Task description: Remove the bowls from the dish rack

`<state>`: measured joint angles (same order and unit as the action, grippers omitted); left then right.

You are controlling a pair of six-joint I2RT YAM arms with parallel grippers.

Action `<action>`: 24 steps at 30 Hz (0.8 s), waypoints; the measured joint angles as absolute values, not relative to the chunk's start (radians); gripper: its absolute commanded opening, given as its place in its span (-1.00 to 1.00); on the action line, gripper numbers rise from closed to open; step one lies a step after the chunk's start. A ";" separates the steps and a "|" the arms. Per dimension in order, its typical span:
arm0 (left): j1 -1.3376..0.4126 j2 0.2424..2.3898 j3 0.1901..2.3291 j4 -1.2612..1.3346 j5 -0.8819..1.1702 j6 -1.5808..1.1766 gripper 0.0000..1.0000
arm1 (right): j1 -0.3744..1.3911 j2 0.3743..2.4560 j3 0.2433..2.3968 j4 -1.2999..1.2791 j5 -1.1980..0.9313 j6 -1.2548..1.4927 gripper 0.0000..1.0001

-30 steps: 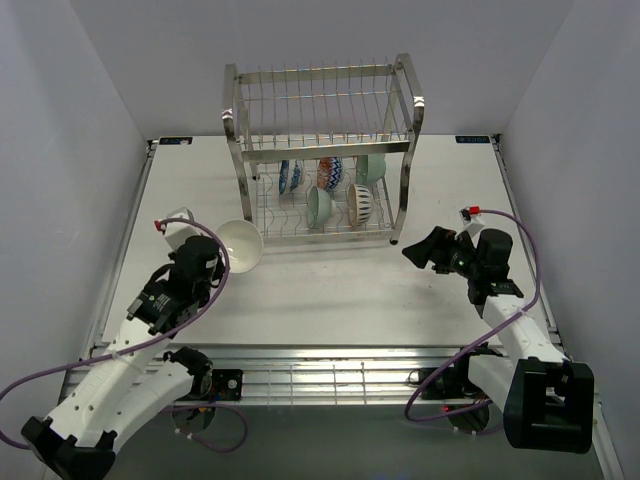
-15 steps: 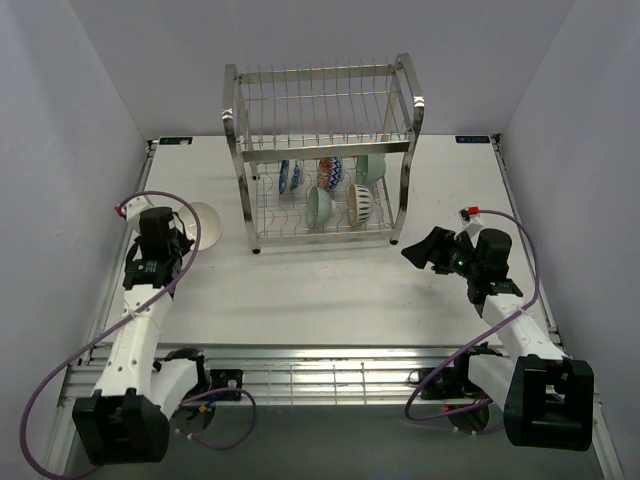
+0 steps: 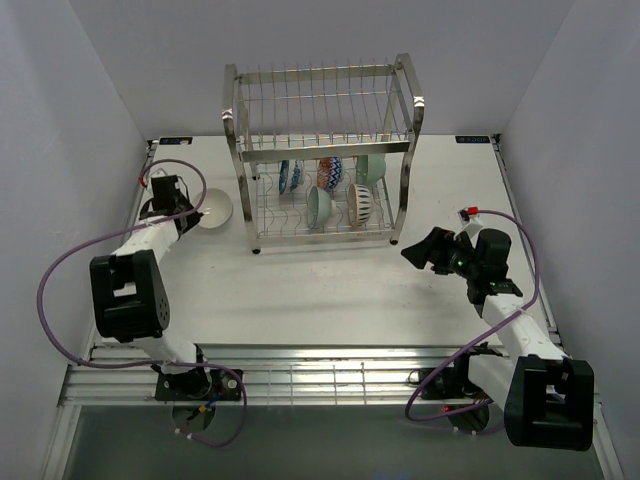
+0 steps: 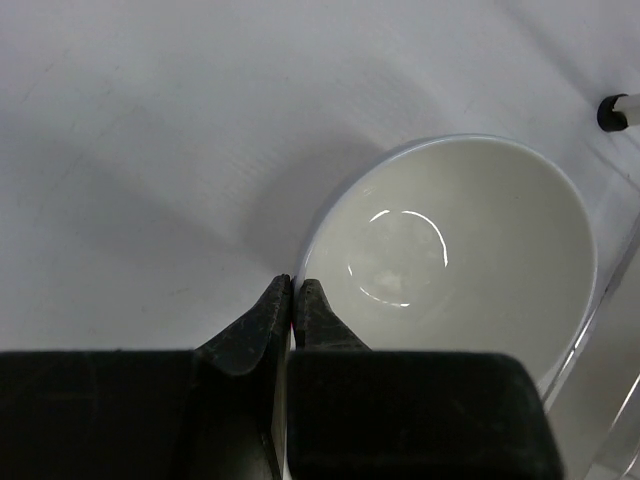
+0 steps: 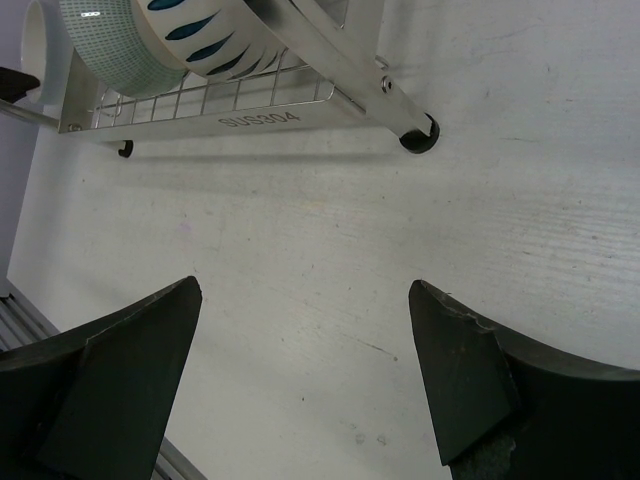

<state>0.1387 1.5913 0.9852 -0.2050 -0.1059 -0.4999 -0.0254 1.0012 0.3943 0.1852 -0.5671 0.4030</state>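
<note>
My left gripper (image 3: 196, 212) is shut on the rim of the plain white bowl (image 3: 214, 207), left of the dish rack (image 3: 320, 150). In the left wrist view the pinched rim sits between my left gripper's tips (image 4: 294, 290) and the white bowl (image 4: 470, 255) opens upward over the table. The rack's lower tier holds a blue-and-white bowl (image 3: 289, 176), a red-blue bowl (image 3: 329, 171), two mint green bowls (image 3: 371, 167) (image 3: 318, 206) and a blue-striped bowl (image 3: 361, 203). My right gripper (image 3: 420, 250) is open and empty, right of the rack; its wrist view shows the gripper (image 5: 305, 295) over bare table.
The rack's upper tier (image 3: 322, 100) holds nothing. A rack foot (image 5: 418, 137) and the rack's lower wire edge (image 5: 200, 115) lie just ahead of my right gripper. White walls close in both sides. A purple cable (image 3: 75, 260) loops off the left arm.
My left arm has swung left and toward the back, carrying the white bowl from the rack's front left to the table's left side. The right arm has not moved.
</note>
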 measured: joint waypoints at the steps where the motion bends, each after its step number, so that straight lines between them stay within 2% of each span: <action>1: 0.140 1.627 1.008 -0.194 -0.101 -0.496 -1.00 | -0.025 1.001 0.394 0.185 -0.565 0.403 0.81; 16: 0.162 1.890 1.259 -0.177 -0.086 -0.449 -1.00 | -0.024 1.002 0.394 0.183 -0.551 0.399 0.81; 17: 0.162 1.895 1.262 -0.176 -0.085 -0.449 -0.84 | -0.024 1.002 0.394 0.183 -0.551 0.399 0.80; 24: 0.162 1.895 1.271 -0.175 -0.080 -0.443 -0.14 | -0.024 1.004 0.394 0.182 -0.550 0.392 0.81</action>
